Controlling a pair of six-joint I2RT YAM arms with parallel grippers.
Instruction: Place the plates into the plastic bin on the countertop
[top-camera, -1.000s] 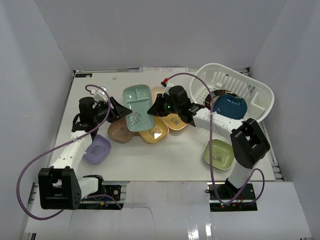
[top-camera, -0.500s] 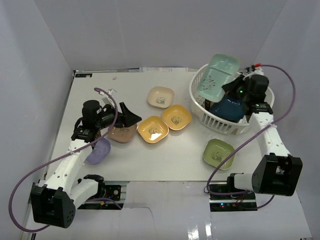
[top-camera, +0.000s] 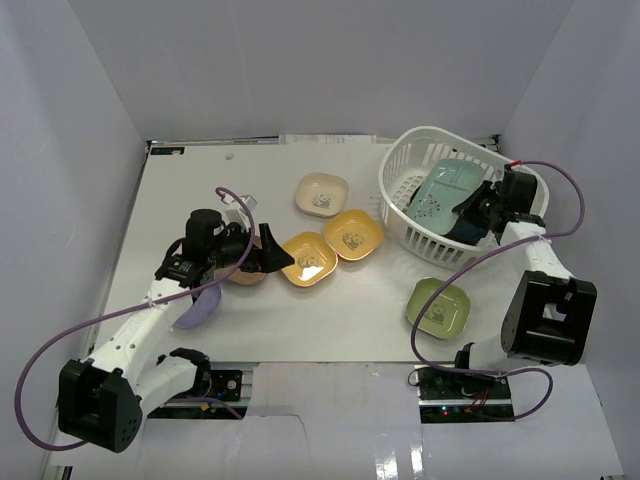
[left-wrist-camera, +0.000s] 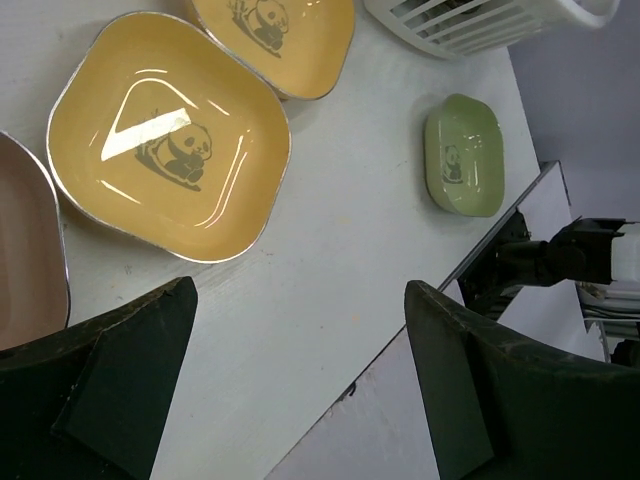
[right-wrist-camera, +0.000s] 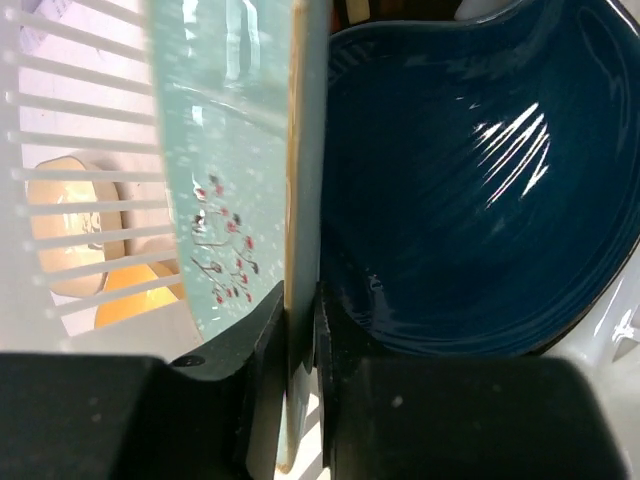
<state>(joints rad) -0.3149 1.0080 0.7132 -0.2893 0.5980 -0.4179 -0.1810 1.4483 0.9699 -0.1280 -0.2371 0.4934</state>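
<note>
The teal divided tray (top-camera: 440, 195) stands tilted inside the white plastic bin (top-camera: 420, 150), leaning against the dark blue plate (top-camera: 462, 225). My right gripper (top-camera: 478, 212) is shut on the tray's rim (right-wrist-camera: 300, 200), with the blue plate (right-wrist-camera: 470, 180) just beside it. On the countertop lie a beige plate (top-camera: 322, 193), two yellow plates (top-camera: 352, 234) (top-camera: 308, 258), a brown plate (top-camera: 243, 272) partly under my left arm, a lavender one (top-camera: 198, 303) and a green one (top-camera: 438, 306). My left gripper (top-camera: 270, 255) hangs open and empty by the near yellow plate (left-wrist-camera: 165, 150).
White walls close in the countertop on three sides. The bin's slotted wall (right-wrist-camera: 60, 130) stands close to my right fingers. Purple cables loop from both arms. The table's front edge (left-wrist-camera: 400, 330) runs close to my arm bases.
My right arm has carried the teal tray from the plate cluster to the bin and lowered it in. My left gripper has opened wide and slid right toward the yellow plate.
</note>
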